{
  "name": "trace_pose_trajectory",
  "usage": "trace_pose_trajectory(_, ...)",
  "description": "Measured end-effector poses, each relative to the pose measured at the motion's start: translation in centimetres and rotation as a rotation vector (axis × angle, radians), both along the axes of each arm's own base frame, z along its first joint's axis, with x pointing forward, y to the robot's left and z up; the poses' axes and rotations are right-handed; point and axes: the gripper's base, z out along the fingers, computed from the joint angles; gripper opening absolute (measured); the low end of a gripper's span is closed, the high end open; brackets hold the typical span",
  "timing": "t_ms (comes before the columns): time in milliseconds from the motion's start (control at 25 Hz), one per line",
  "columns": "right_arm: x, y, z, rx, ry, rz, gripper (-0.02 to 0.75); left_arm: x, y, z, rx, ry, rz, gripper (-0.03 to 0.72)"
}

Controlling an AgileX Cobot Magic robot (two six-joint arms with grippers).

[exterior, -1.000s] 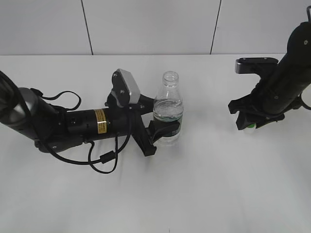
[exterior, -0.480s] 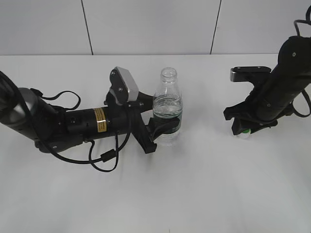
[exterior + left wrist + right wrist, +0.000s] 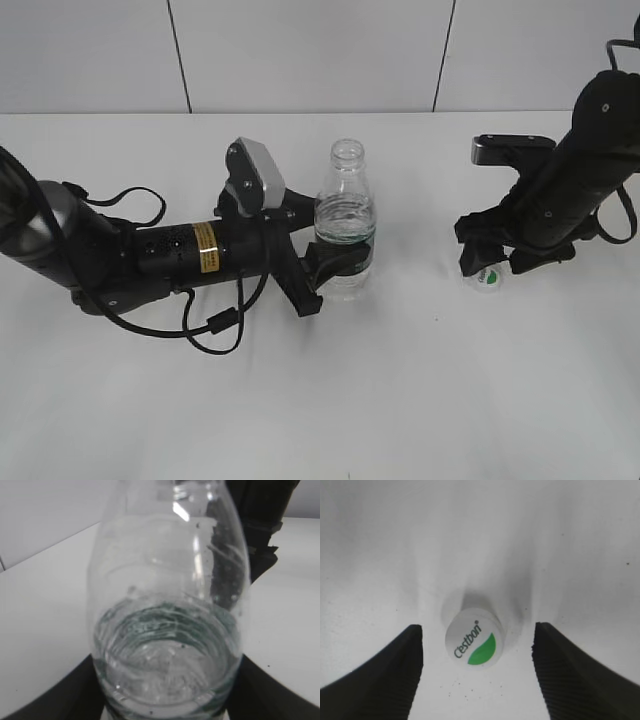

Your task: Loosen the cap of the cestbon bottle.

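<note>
Cestbon bottle (image 3: 346, 225) upright near the middle of the desk (image 3: 420, 400), neck open, no cap on it. Clamped low around the label band by the left hand (image 3: 335, 268), reaching in from the left. Cap (image 3: 487, 279) off and resting on the desk well to the right of the bottle, green-and-white top facing up in the right wrist view (image 3: 474, 642). Right hand (image 3: 492, 262) directly over it, spread wide, fingers (image 3: 380, 675) standing clear on either side without touching.

Likely risks from here: open bottle with water inside, so any jerk or squeeze of the left hand could tip or slosh it. Loose, light cap could roll or skid if brushed by a finger of the right hand as it lifts.
</note>
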Motion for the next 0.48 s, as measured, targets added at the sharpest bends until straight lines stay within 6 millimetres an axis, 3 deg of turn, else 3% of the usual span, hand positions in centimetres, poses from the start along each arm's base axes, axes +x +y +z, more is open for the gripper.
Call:
trace_pose_trajectory(160, 0.00, 0.01, 0.00, 0.001, 0.000, 0.000, 0.537, -0.07, -0.02, -0.02, 0.003, -0.002, -0.009, 0.421)
trace_pose_trajectory(480, -0.07, 0.02, 0.20, 0.001, 0.002, 0.009, 0.538, -0.01, -0.03, 0.06, -0.006, 0.000, -0.004, 0.529)
